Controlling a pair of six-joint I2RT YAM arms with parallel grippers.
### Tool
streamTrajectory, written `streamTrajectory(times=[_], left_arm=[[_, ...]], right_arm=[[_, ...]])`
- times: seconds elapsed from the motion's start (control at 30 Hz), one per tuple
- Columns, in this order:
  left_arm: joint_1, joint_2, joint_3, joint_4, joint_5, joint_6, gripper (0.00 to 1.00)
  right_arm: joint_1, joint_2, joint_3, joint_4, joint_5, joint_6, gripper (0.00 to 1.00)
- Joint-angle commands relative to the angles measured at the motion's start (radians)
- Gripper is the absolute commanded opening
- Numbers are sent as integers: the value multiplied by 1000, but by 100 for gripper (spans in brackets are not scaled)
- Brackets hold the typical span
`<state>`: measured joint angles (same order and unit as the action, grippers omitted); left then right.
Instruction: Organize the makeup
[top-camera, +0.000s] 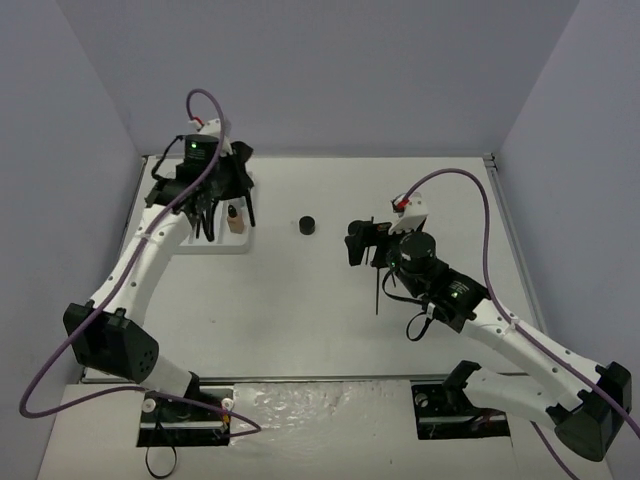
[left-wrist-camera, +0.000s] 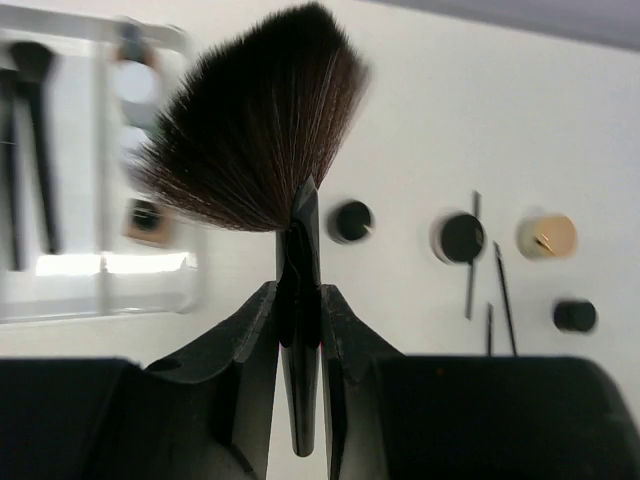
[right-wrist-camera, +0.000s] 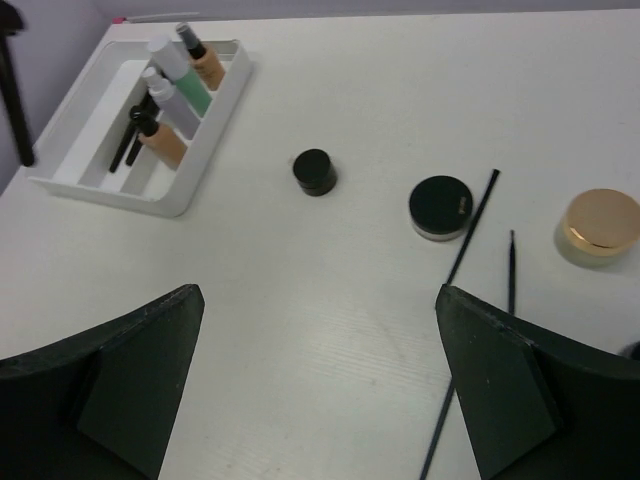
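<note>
Step in hand: stowing a brush. My left gripper (left-wrist-camera: 300, 300) is clamped on the handle of the fan brush (left-wrist-camera: 255, 130), bristles pointing away from the wrist. It hangs over the tray (right-wrist-camera: 120, 197) at the far left of the table. The tray already holds bottles (right-wrist-camera: 180, 75) and, in its left compartment, dark brushes.

My right gripper (right-wrist-camera: 315, 310) is spread wide with nothing between its fingers. It hovers right of centre, over the loose items.

Items not yet sorted, all well apart from the tray:
- small black jar (right-wrist-camera: 314, 171), centre
- black-lidded jar (right-wrist-camera: 440, 205), to its right
- long pencil (right-wrist-camera: 465, 250) and short pencil (right-wrist-camera: 511, 270), just beside that jar
- gold jar (right-wrist-camera: 598, 225), far right

Next move, left: lower the brush into the brush compartment, handle in line with the slot, then release — the wide bristles may catch on a divider. Next move, right: descend on one item; the pencils lie flat and thin, so I judge they call for a low, precise pinch.
</note>
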<state>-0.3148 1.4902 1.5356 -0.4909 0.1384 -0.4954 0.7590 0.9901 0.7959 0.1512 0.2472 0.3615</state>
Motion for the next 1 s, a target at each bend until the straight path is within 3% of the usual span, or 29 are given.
streamTrajectory(times=[0.0, 0.27, 0.57, 0.8, 0.97], left_arm=[[166, 25, 121, -84, -16, 201, 0], [368, 256, 219, -47, 66, 346, 0], [411, 531, 359, -34, 147, 461, 0], [410, 612, 355, 7, 197, 460, 0], [411, 641, 353, 12, 187, 463, 8]], right_arm=[[-74, -59, 50, -43, 48, -42, 100], [-113, -71, 38, -58, 29, -61, 100], [-122, -50, 48, -68, 46, -79, 100], [-133, -14, 60, -70, 46, -87, 100], [-135, -8, 64, -69, 44, -88, 100]])
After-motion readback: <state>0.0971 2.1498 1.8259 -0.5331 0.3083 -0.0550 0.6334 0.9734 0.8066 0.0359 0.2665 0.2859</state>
